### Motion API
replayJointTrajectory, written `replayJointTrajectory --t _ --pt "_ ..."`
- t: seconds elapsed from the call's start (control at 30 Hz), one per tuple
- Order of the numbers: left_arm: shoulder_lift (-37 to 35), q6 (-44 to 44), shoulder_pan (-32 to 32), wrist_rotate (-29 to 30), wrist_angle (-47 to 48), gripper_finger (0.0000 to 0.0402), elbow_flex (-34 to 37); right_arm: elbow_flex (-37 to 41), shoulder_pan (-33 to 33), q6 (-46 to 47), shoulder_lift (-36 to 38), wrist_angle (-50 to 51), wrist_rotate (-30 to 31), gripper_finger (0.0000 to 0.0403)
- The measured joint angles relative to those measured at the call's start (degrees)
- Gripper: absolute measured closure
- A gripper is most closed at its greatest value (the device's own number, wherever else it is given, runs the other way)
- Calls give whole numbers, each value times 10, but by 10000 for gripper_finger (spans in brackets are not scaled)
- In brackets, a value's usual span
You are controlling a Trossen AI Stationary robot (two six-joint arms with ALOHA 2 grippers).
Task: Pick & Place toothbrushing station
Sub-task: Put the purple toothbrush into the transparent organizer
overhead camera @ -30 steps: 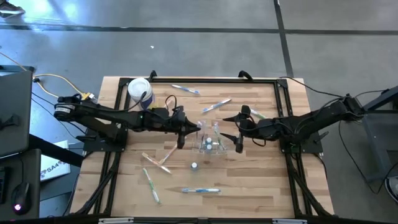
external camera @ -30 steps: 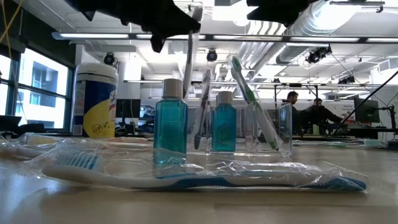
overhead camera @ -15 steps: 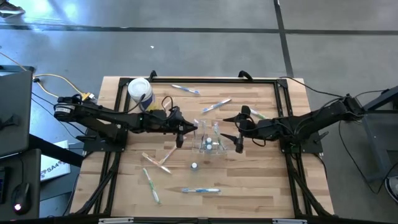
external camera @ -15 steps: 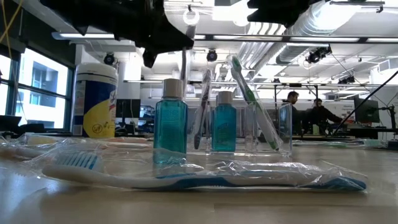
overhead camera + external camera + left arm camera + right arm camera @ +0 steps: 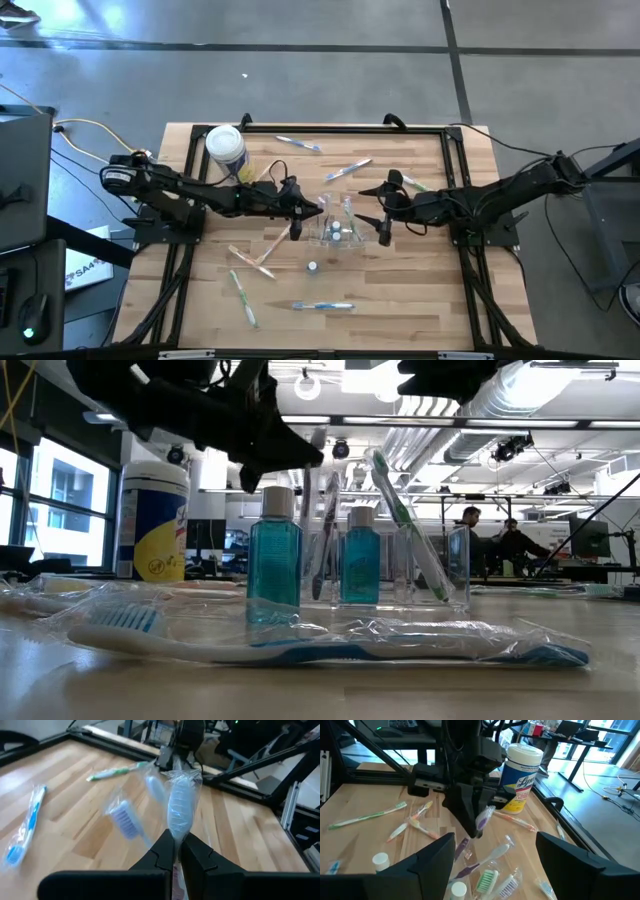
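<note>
A small clear cup (image 5: 336, 226) stands at the table's middle with several toothbrushes (image 5: 400, 520) leaning in it. Two little blue bottles (image 5: 273, 560) stand beside it. My left gripper (image 5: 300, 212) hovers just left of the cup, shut on a wrapped toothbrush (image 5: 179, 807). My right gripper (image 5: 384, 214) waits open on the cup's right side and holds nothing. Loose toothbrushes (image 5: 250, 260) lie flat on the wood. A wrapped blue one (image 5: 330, 642) lies nearest the front edge. My left gripper pinches the wrapped toothbrush just under its head (image 5: 176, 834) between its two fingers. The fingers come roughly level from the table's left and lie across the brush. The brush stands about upright and is lifted clear, head above the fingers and handle (image 5: 463, 846) hanging below.
A white-lidded canister with a yellow label (image 5: 224, 148) stands at the back left. One of the small white-capped bottles stands in front of the cup. More toothbrushes (image 5: 347, 169) lie toward the far edge. A black frame (image 5: 300, 130) borders the table.
My left gripper has sunk toward the cup with the toothbrush still in its fingers and has rolled a little. The brush has come down with it and stays roughly upright.
</note>
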State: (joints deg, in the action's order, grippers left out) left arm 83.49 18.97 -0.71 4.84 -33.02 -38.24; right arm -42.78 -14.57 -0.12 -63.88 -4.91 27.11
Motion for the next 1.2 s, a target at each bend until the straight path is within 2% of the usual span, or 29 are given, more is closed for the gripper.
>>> replayJointTrajectory --t 0.33,0.87,1.03,1.2 --pt "1 36 0 -22 22 388 0 0 0 -1 0 2 0 130" --pt "1 -10 0 -19 49 385 0 0 0 -1 0 2 0 130" --pt "1 -39 0 12 50 359 0 0 0 -1 0 2 0 130" --pt "1 -42 0 13 51 333 0 0 0 -1 0 5 0 130"
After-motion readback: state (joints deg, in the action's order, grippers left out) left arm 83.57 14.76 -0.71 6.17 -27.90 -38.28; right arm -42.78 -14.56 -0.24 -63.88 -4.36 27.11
